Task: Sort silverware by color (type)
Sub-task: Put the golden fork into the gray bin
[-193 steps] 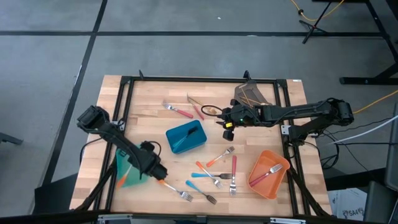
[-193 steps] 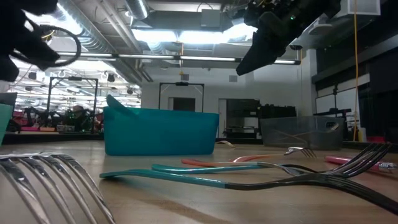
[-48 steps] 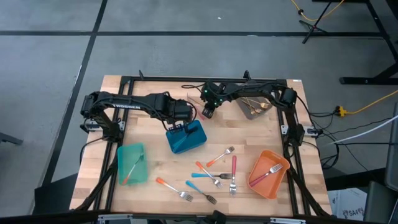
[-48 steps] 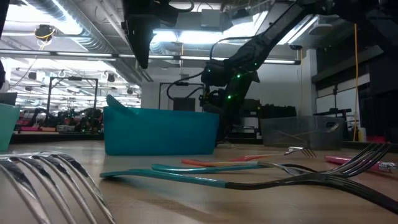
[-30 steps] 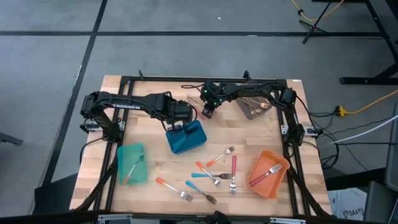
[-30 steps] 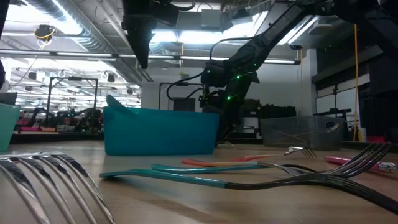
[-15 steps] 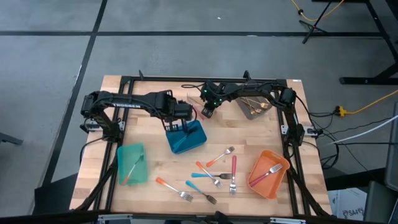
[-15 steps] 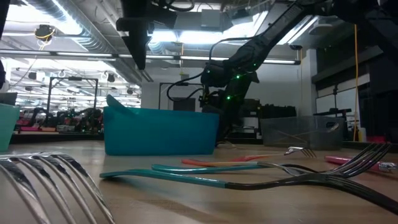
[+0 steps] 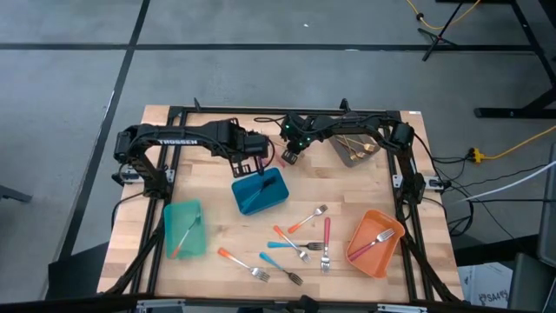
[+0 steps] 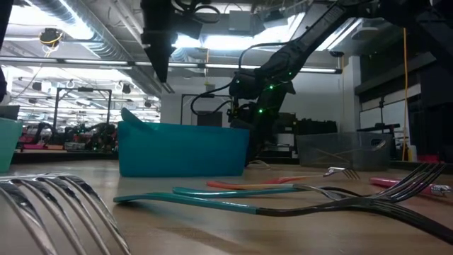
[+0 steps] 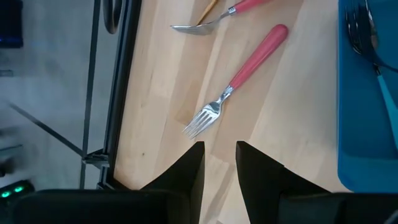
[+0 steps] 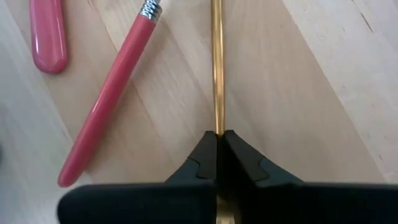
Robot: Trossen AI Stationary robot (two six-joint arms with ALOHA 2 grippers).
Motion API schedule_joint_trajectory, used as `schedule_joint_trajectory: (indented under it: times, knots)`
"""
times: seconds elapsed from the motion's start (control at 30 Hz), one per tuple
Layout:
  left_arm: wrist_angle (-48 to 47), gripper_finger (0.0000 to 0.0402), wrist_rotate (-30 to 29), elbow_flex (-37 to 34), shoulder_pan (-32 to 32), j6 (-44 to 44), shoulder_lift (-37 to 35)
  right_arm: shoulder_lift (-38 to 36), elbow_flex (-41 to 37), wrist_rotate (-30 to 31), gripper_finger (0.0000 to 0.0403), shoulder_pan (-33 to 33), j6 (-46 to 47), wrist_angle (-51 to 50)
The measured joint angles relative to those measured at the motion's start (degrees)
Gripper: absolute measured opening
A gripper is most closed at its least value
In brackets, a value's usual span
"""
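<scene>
Grey floor (image 9: 69, 78) with dark seams fills the high view's upper part. In the low view, ceiling lights (image 10: 212, 41) glow across the top, above a dark doorway (image 10: 207, 113) at centre.

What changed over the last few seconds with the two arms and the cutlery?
The right claw swung to the table's far side and shut on the thin gold utensil handle. The left claw left the teal bin, crossed to the blue rectangular bin, now hovers beyond it, empty. The loose forks near the orange bin stayed put.

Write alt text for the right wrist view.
The right gripper is shut on a thin gold utensil handle lying on the wooden table. Beside it lie a red handle with a metal collar and another red handle end.
</scene>
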Motion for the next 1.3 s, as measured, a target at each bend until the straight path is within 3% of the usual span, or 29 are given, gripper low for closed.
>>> schedule_joint_trajectory:
  times: [0.37,0.77,1.17,1.3]
  knots:
    - [0.1,0.0085,0.0,0.0,1.6,0.0,0.0,-4.0,-0.5,-1.0,0.0002,0.0,1.2,-2.2]
    - [0.4,0.0085,0.0,0.0,1.7,0.0,0.0,-15.0,-0.2,-0.1,0.0002,-0.1,-0.7,-8.8]
    - [1.6,0.0085,0.1,0.0,1.7,0.0,0.0,-32.7,-0.2,14.2,0.0002,-0.1,-0.5,-20.7]
    - [1.8,0.0085,0.1,0.0,1.7,0.0,0.0,-38.8,-3.6,18.7,0.0002,-0.1,1.9,-21.0]
